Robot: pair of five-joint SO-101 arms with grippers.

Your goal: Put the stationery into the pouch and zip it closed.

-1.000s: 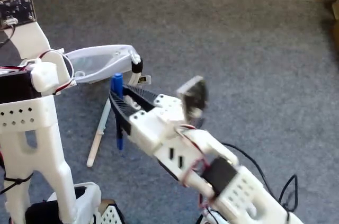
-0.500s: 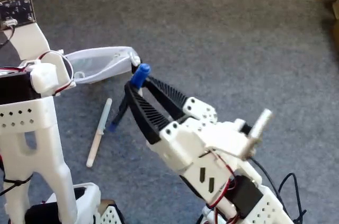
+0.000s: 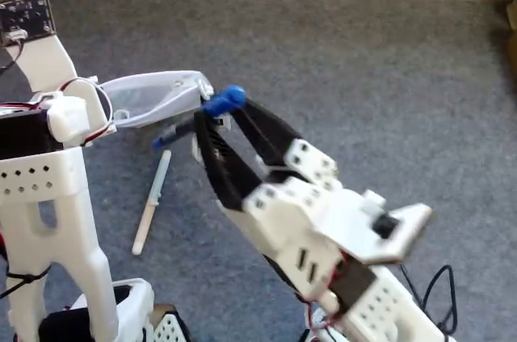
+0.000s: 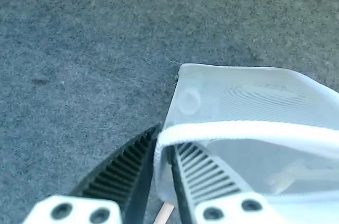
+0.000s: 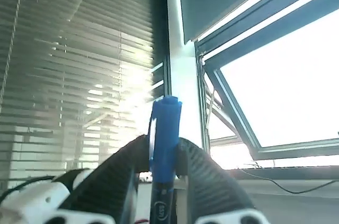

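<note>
The blue pen (image 3: 228,99), centre-left in the high view, tilts toward the pouch (image 3: 153,93), my right pincer (image 3: 222,113) clamped on it. The left pincer (image 4: 165,150) grips the pouch rim (to hold it open, I'd judge). A white pen (image 3: 152,200) lies on the carpet (image 3: 363,59).

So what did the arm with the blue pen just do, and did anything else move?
The right gripper raised the blue pen and swung it from nearly upright to nearly level, so its tip now points toward the pouch. Its fingers kept hold of the pen. The left gripper stayed shut on the pouch's edge, and the white pen stayed lying where it was.
</note>
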